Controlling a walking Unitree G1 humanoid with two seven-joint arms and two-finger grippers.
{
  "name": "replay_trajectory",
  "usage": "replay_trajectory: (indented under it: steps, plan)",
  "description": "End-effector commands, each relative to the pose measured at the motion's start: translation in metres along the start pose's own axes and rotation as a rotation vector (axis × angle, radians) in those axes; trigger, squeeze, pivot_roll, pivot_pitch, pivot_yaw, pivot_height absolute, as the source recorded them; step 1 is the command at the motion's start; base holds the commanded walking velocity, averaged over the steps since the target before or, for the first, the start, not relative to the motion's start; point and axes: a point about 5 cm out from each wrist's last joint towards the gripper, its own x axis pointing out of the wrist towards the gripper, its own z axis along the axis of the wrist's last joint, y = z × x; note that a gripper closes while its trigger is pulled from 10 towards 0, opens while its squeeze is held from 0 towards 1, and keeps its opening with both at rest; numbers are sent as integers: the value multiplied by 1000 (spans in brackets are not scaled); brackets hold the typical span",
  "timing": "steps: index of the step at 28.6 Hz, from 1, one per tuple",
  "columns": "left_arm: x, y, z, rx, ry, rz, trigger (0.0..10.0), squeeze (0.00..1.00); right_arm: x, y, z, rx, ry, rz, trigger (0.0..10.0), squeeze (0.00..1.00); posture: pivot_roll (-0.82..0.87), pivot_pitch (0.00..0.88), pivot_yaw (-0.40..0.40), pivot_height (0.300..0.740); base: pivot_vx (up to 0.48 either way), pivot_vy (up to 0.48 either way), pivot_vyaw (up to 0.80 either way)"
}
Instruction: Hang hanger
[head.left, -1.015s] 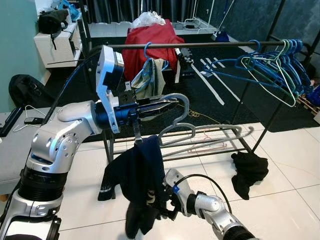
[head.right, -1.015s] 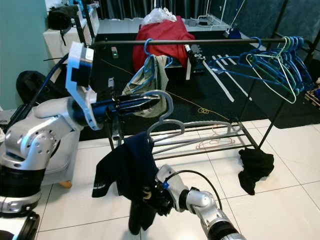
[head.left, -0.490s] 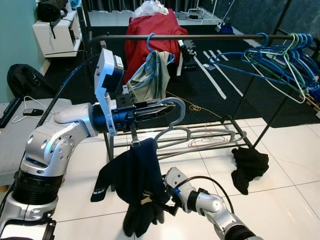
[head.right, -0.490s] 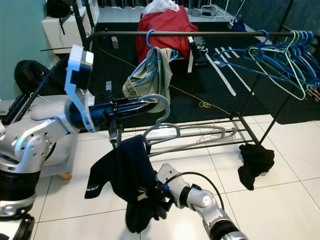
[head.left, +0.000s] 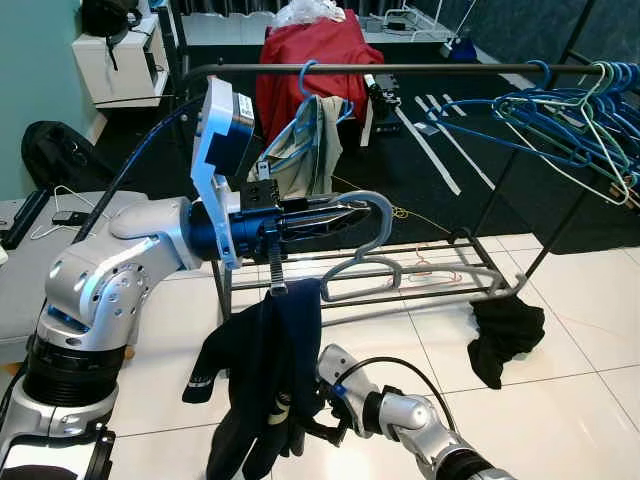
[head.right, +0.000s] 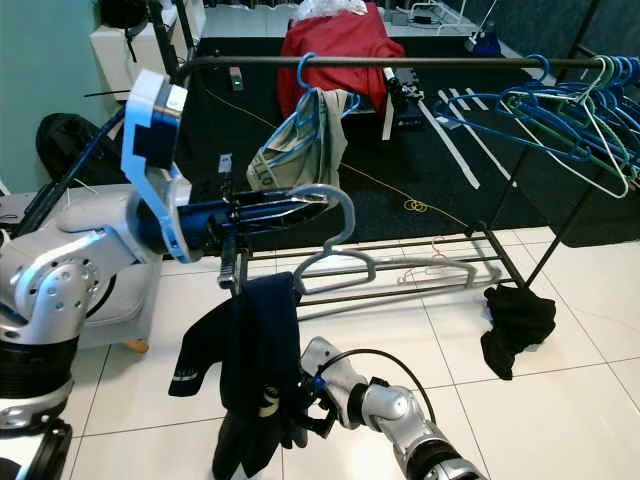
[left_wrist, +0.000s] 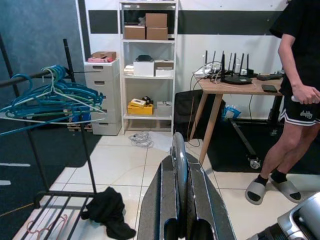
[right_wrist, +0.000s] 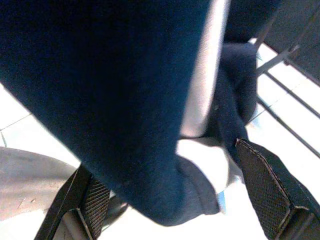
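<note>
Left gripper (head.left: 335, 214) clamped on the hook of the grey hanger (head.left: 372, 268), held level in front of the chest; fingers (left_wrist: 175, 200) pressed flat against the hook on both sides. Dark garment (head.left: 270, 380) draped over the hanger's near end, hanging straight below the grip. Right gripper (head.left: 312, 432) low beneath it, jaws spread around the garment's hem; hold not confirmed. Recommend raising the hook clear above the rail (head.left: 400, 68) beyond the gripper, then lowering onto the bare stretch, keeping the hook opening facing the rail and the garment free of the right fingers. Hazards: shirt on a blue hanger (head.left: 305, 140) directly ahead; cluster of blue hangers (head.left: 560, 110) far to the right; black cloth (head.left: 505, 335) on the floor; person (left_wrist: 295, 95) standing off to the right.
</note>
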Motion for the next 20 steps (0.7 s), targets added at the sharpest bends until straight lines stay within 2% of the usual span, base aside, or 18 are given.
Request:
replay_trajectory:
  steps: [1,2,3,4,5,6,14,20]
  plan:
    - [7,-8,13,29,-50,-56,0,0,2,5,-4,-5,37,39,5882,0,46,191,-37,740,0,0,0]
    - [8,-8,14,29,-55,-59,0,0,2,5,-4,-8,38,42,4745,0,46,191,-37,740,0,0,0]
    - [8,-8,14,29,-55,-59,0,0,2,5,-4,-8,38,42,4745,0,46,191,-37,740,0,0,0]
    - [8,-8,16,29,-61,-59,0,0,2,5,-4,-6,35,48,1451,0,44,190,-34,740,0,0,0]
    - [8,-8,16,29,-61,-59,0,0,2,5,-4,-6,35,48,1451,0,44,190,-34,740,0,0,0]
    - [9,-8,17,29,-65,-57,0,0,1,4,-4,1,32,56,0,0,41,190,-31,740,0,0,0]
    - [9,-5,19,32,-61,-45,0,0,-3,2,-6,13,28,51,0,0,27,181,-23,740,0,0,0]
    - [7,-1,15,58,-17,-26,0,0,-16,-4,-15,13,21,-1,0,0,2,164,-18,740,0,0,0]
